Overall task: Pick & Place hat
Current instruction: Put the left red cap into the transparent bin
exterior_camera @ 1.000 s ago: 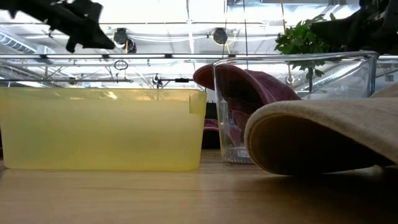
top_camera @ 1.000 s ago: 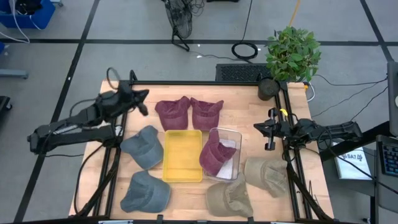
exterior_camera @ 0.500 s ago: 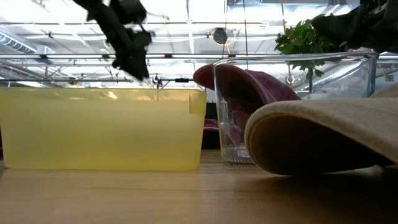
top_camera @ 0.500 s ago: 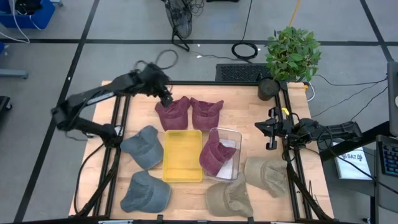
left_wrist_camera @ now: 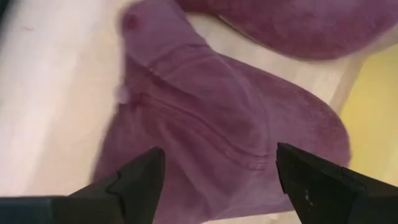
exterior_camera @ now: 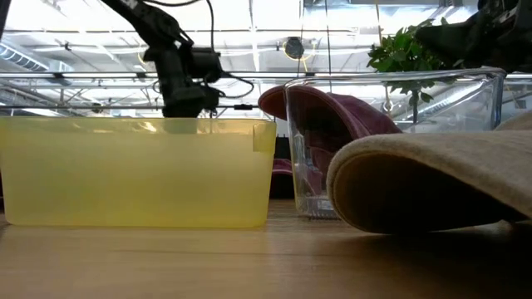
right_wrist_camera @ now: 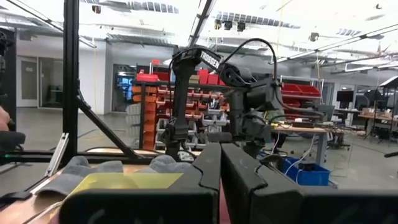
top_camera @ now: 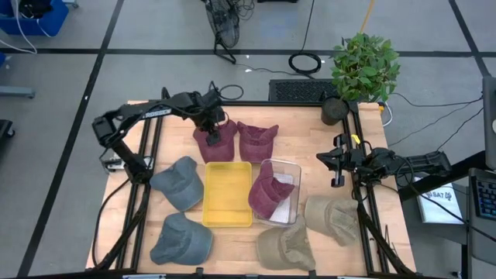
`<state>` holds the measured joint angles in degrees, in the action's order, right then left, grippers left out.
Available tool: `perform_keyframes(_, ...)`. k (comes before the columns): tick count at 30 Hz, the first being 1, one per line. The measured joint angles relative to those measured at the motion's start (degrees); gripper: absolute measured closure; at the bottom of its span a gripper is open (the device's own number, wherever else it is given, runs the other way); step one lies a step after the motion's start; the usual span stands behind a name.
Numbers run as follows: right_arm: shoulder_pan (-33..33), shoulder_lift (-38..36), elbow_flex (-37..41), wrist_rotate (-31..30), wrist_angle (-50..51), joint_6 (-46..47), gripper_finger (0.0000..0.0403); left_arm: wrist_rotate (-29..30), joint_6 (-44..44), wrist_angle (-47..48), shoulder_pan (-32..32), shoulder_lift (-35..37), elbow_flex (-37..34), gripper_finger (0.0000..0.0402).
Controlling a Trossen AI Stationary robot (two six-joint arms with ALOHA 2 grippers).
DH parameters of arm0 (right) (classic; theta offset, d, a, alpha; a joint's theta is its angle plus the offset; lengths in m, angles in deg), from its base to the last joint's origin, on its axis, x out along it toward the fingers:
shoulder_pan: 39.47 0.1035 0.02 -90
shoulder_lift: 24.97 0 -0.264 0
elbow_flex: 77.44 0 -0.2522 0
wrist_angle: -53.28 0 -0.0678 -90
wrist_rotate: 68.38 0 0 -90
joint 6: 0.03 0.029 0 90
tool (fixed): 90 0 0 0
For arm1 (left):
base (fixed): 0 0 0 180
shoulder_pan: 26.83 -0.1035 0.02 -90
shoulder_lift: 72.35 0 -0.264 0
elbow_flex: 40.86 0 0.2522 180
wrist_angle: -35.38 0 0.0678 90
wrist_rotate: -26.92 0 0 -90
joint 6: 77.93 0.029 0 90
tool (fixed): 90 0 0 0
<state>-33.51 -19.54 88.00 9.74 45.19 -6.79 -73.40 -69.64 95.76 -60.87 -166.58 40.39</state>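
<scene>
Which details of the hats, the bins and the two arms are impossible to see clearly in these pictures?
- Low view: the grey hats are out of sight.
- Low view: the tan fabric hat is cut off by the right edge.
- Left wrist view: the maroon fabric hat is blurred, so whether the open left gripper touches it is unclear.
- High view: inside the clear plastic bin, the maroon hat hides the floor.
- Right gripper: jaws shut, waiting.

Yellow bin (exterior_camera: 137,170) at front L, clear bin (exterior_camera: 391,124) w/ maroon hat (exterior_camera: 332,112) beside it. Tan hat (exterior_camera: 432,178) front R. Left arm (exterior_camera: 179,71) behind yellow bin.
</scene>
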Motion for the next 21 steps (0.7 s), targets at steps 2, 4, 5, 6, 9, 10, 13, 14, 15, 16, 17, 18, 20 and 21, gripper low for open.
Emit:
perform_keyframes(2,0.0,0.0,0.0,0.0,0.18,0.02,0.0403,-0.16,0.75,-0.53,0.41,-1.54,0.0,0.0099)
perform_keyframes(4,0.0,0.0,0.0,0.0,0.35,-0.04,0.0403,0.43,1.3,-0.88,0.81,-2.93,0.0,0.0102)
perform_keyframes(5,0.0,0.0,0.0,0.0,0.38,-0.04,0.0403,0.61,1.68,-0.94,0.92,-3.63,0.0,0.0102)
perform_keyframes(6,0.0,0.0,0.0,0.0,0.39,-0.04,0.0403,0.65,1.89,-1.11,1.21,-4.33,-0.02,0.0103)
perform_keyframes(9,0.0,0.0,0.0,0.0,0.56,-0.07,0.0403,1.22,2.42,-2.12,2.06,-6.1,-0.04,0.0101)
perform_keyframes(10,0.0,0.0,0.0,0.0,0.58,-0.07,0.0403,1.9,2.49,-2.57,2.45,-6.58,-0.04,0.0101)
perform_keyframes(13,0.0,0.0,0.0,0.0,0.56,-0.09,0.0403,4.51,2.57,-3.56,3.36,-7.71,-0.03,0.0103)
perform_keyframes(14,0.0,-0.01,0.0,-0.02,0.52,-0.09,0.0403,5.17,2.55,-3.77,3.55,-7.92,-0.02,0.0105)
perform_keyframes(15,0.0,-0.01,0.0,-0.01,0.51,-0.1,0.0403,5.75,2.56,-3.86,3.73,-8.11,-0.02,0.0108)
perform_keyframes(16,0.0,0.0,0.0,-0.02,0.51,-0.1,0.0403,5.92,2.55,-3.81,3.83,-8.27,-0.02,0.0112)
perform_keyframes(17,0.0,0.0,0.0,-0.02,0.49,-0.11,0.0403,5.87,2.55,-3.79,3.84,-8.36,0.0,0.0117)
perform_keyframes(18,0.0,0.0,0.0,-0.02,0.47,-0.11,0.0403,5.66,2.55,-3.75,3.82,-8.37,0.0,0.0125)
perform_keyframes(20,0.0,0.0,0.0,-0.02,0.47,-0.11,0.0403,5.62,2.55,-3.7,3.82,-8.35,0.0,0.0147)
perform_keyframes(21,0.0,0.0,0.0,-0.02,0.47,-0.11,0.0403,5.62,2.57,-3.66,3.85,-8.28,0.0,0.0161)
